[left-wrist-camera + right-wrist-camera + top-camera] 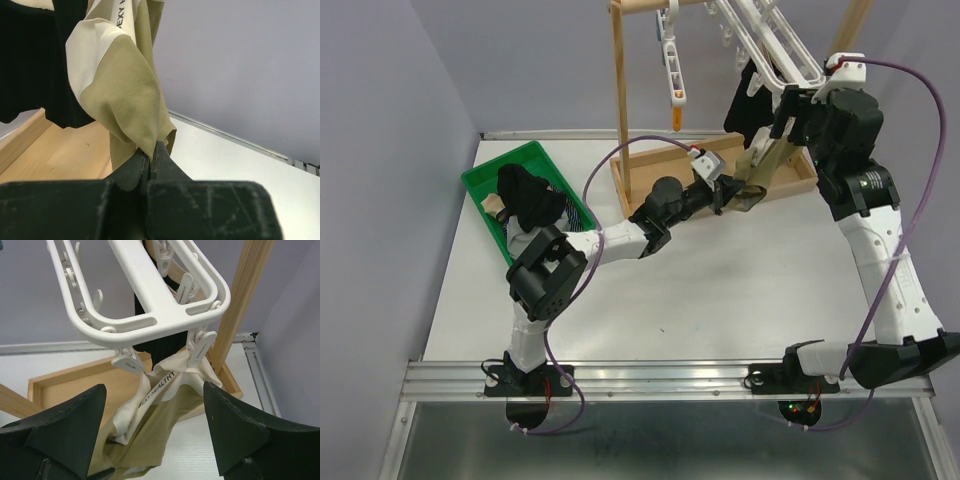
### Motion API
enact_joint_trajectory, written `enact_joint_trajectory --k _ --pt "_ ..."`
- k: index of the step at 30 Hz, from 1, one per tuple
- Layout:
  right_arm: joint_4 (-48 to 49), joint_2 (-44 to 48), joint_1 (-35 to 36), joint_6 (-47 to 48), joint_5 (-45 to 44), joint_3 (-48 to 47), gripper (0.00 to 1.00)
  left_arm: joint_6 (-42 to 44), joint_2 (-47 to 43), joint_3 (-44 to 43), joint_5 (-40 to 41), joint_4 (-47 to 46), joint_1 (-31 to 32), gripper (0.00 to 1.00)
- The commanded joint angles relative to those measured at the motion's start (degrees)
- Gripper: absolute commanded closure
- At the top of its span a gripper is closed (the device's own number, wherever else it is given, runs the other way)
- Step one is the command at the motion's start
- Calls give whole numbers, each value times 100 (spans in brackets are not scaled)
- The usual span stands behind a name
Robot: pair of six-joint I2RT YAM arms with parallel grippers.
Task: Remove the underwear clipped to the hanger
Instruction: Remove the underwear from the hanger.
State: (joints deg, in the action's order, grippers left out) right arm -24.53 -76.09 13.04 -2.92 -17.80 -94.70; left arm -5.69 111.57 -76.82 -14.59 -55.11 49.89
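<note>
Tan underwear (761, 175) hangs from the white hanger (770, 50), the left gripper (731, 193) at its hem. Its wrist view shows jaws pinching that hem. The right gripper (154, 390), spread, faces the clip (200, 346); squeezing it open probably comes next.

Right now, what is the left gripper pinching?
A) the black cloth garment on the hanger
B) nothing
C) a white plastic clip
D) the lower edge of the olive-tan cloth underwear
D: in the left wrist view the left gripper is shut on the bottom edge of the olive-tan cloth underwear, which hangs from a white plastic clip on the hanger.
</note>
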Motion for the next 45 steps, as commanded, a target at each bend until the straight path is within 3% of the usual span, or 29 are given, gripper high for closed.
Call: enact_joint_trajectory --k 1,5,11,12,14,18,28,31,40,45 --pt "-296 437 -310 467 707 56 18 -55 -478 105 61 -430 -128 100" --pt "-604 464 -775 687 1453 30 19 -55 -601 176 35 -421 -207 100" --pt "-825 324 -2444 915 4721 -75 16 -11 -812 421 -9 -413 -392 100" --pt "-816 271 -2707 968 5264 -75 10 -2 -838 491 0 -413 -418 100" --pt "-790 201 -2929 1073 5724 -58 0 -19 -917 571 26 -395 -532 100" --pt "-720 -28 -3237 1372 6569 38 0 -98 -961 589 70 -334 -717 100" --pt "-148 -590 -3545 3286 8720 232 3 -37 -1032 633 18 -184 -840 100" --pt "-122 -783 -3554 3727 9039 215 1 -37 -1014 633 -18 -167 -840 100" --pt "246 -1161 -3554 3887 9322 224 1 -54 -1111 738 -193 -87 -867 100" --pt "1319 -1153 -3554 1982 8654 101 0 -116 -1093 765 -325 -87 -849 100"
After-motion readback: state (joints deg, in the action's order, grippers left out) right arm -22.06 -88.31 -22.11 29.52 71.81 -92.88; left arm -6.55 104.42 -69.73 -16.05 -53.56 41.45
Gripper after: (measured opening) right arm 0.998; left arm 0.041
